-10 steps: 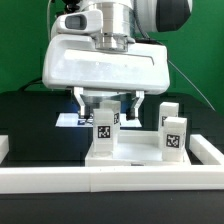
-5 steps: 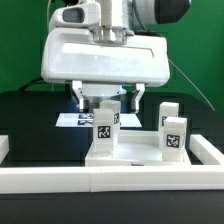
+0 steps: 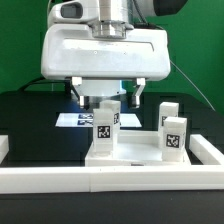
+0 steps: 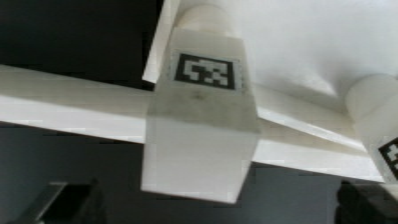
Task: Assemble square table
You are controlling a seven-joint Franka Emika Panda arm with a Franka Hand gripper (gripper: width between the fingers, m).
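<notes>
The square table's white slab (image 3: 130,152) lies flat behind the front rail. Four tagged white leg blocks stand on it: two at the exterior view's left (image 3: 105,125), one at the right front (image 3: 173,136) and one behind that (image 3: 168,110). My gripper (image 3: 107,98) hangs open just above the left legs, with one finger (image 3: 81,97) on each side and apart from them. In the wrist view one of those legs runs over the slab (image 4: 63,98), and the gripper (image 4: 214,212) is empty, with dark fingers (image 4: 66,202) at either side.
A long low white barrier rail (image 3: 110,181) runs across the front, with side pieces at both ends. The marker board (image 3: 68,119) lies on the black table behind the slab. A green wall stands at the back.
The gripper has risen a little off the left legs, staying open. The legs and slab have not moved.
</notes>
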